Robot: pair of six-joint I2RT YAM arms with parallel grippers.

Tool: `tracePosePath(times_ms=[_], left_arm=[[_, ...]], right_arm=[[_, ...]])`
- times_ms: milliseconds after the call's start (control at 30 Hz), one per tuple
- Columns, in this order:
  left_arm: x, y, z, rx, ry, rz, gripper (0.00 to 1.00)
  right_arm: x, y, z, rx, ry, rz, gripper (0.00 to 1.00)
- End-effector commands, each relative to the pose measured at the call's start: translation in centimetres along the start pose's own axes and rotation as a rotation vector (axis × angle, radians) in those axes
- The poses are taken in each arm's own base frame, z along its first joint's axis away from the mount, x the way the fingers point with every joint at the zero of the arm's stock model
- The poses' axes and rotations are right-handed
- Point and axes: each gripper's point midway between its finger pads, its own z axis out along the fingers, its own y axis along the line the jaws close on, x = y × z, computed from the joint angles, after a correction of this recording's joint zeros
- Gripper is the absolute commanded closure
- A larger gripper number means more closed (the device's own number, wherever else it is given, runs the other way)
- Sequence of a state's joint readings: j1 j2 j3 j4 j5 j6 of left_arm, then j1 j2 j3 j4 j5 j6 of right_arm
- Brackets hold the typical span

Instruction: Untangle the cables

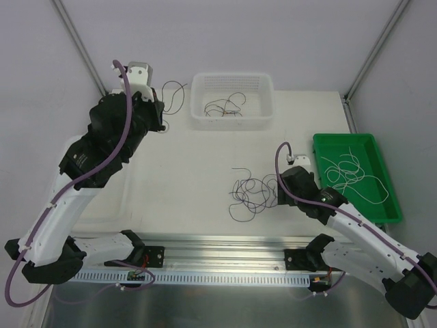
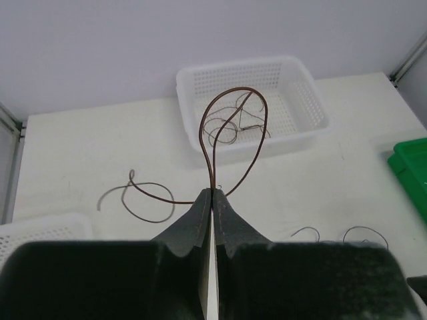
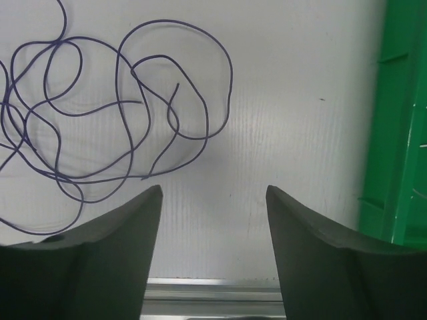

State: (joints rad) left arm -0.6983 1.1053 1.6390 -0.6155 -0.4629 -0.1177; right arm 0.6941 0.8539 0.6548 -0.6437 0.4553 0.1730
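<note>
The left claw (image 2: 212, 195) is clenched on a brown cable (image 2: 235, 89). The cable's loop stands up in front of the white basket (image 2: 307, 100) at the upper centre of the left wrist view. The right claw (image 3: 213, 192) is released, its 2 fingers well apart over the bare surface (image 3: 287, 120), grasping nothing. The purple cables (image 3: 122, 100) lie tangled at the upper left of that view. Seen from above, dark cables (image 1: 225, 106) lie in the basket and white cables (image 1: 351, 169) in the green tray (image 1: 345, 137) at the right.

Purple cables (image 3: 122, 100) loosely tangled, flat; brown cable (image 2: 233, 89) looped upright.
</note>
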Motion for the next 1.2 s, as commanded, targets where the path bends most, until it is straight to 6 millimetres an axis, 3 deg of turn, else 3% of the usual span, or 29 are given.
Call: tracePosePath(times_ms=[0, 167, 300, 500, 533, 733, 933, 1033, 1067, 1133, 1167], left_arm=[[-3.3, 0.3, 0.4, -0.018, -0.058, 0.074, 1.00], [-4.0, -1.8, 2.1, 0.050, -0.058, 0.100, 1.00], [-4.4, -2.8, 4.9, 0.056, -0.080, 0.115, 1.00], [-5.9, -4.1, 9.3, 0.089, -0.157, 0.111, 1.00], [-6.9, -4.3, 9.9, 0.094, -0.199, 0.098, 1.00], [-8.1, -5.3, 15.2, 0.112, -0.255, 0.076, 1.00], [-6.0, -5.6, 22.0, 0.151, -0.270, 0.066, 0.99], [-3.6, -5.7, 26.1, 0.171, -0.241, 0.055, 0.99], [-1.7, -5.8, 28.1, 0.173, -0.209, 0.056, 0.99], [-0.5, -5.4, 30.1, 0.175, -0.209, 0.040, 0.99], [1.8, -5.5, 32.0, 0.182, -0.176, 0.045, 0.99]], right_arm=[[-1.3, 1.1, -0.7, -0.065, -0.030, 0.022, 0.26], [-2.2, 2.5, -1.5, -0.173, -0.097, 0.035, 0.13], [-2.3, 3.5, -2.6, -0.275, -0.141, 0.032, 0.01], [-2.2, 4.5, -4.8, -0.410, -0.200, 0.034, 0.00], [-2.0, 4.4, -4.9, -0.412, -0.195, 0.031, 0.00], [-1.9, 3.2, -6.6, -0.401, -0.194, 0.015, 0.00], [-2.3, 2.9, -7.8, -0.426, -0.230, 0.038, 0.00], [-2.0, 2.6, -7.7, -0.408, -0.222, 0.030, 0.00], [-1.8, 2.5, -7.6, -0.406, -0.213, 0.027, 0.00], [-1.5, 2.6, -7.5, -0.407, -0.201, 0.029, 0.00], [-1.4, 2.7, -7.4, -0.408, -0.194, 0.027, 0.00]])
